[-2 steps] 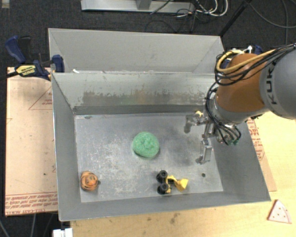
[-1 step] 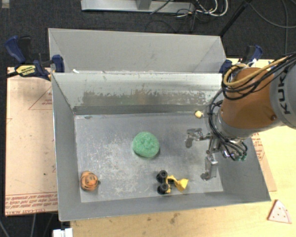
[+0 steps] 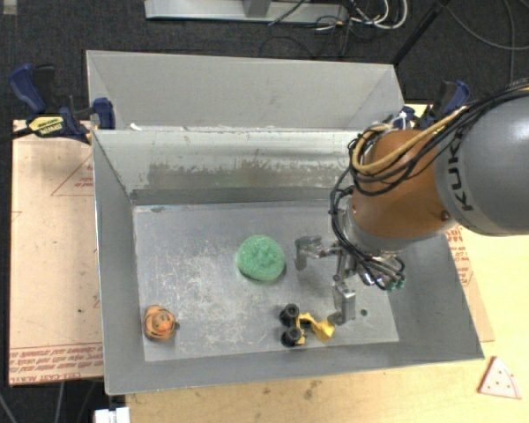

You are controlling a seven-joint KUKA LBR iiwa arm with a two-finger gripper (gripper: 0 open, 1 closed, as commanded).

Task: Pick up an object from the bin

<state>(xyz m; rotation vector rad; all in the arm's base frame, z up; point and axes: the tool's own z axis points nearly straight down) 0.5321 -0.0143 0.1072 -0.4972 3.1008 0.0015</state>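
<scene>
Gripper hangs low over the floor of the bin, right of centre, w/ its two fingers spread apart and nothing btwn them. One finger sits to the far-left side, the other to the near side, and bare grey metal shows in the gap. Nearest thing is a small yellow-and-black toy, just beside the near fingertip, to its left and a bit closer to the near wall; whether tip and toy touch can't be told. It looks like a yellow body w/ black wheel-like knobs, exact kind unclear. Next out, a green round pad w/ a rough top lies flat just left of the far finger, apart from it, approx. mid-bin. Well apart from both, toward the near-left corner, sits a small orange-and-brown roundish lump on its own. Above the gripper the wrist carries an orange cover w/ looped cables, and the grey arm comes in from the right over the bin's right wall.
</scene>
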